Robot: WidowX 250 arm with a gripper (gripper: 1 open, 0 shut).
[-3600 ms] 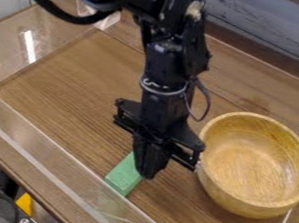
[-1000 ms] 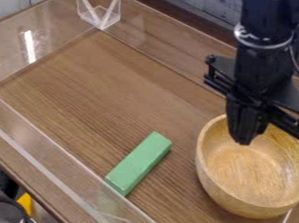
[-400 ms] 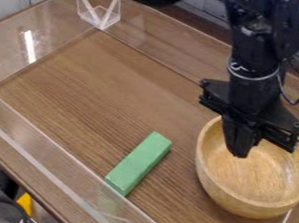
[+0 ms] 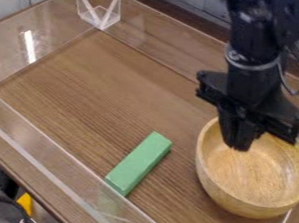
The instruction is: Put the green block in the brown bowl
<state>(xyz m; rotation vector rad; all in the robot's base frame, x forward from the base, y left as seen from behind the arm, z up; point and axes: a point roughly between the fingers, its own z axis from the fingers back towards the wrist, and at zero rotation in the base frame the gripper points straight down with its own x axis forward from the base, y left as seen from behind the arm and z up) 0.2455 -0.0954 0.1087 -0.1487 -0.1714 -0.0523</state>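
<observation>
On the brown wooden table [image 4: 101, 83] lies the green block [image 4: 139, 164], flat on its wide side. It sits toward the front, near the low clear wall [image 4: 45, 178] that runs along the table's edge. The block is long and thin, and it points at a slant, with one end nearer the front and the other end nearer the brown bowl [image 4: 255, 175]. The block and the bowl are near each other but do not touch. The bowl is round and light tan, with a thick rim, and it stands at the right side of the table. Nothing can be seen lying in the part of the bowl that shows. The black robot arm [image 4: 261, 35] reaches down from the top of the picture, and the gripper [image 4: 245, 140] points down over the back part of the bowl, just inside its rim. The two dark fingers look close together, and the picture is too dark there to tell if there is a small gap between them. The gripper holds nothing, and it is well apart from the green block. At the back left corner stands a small clear holder [image 4: 97, 8].
</observation>
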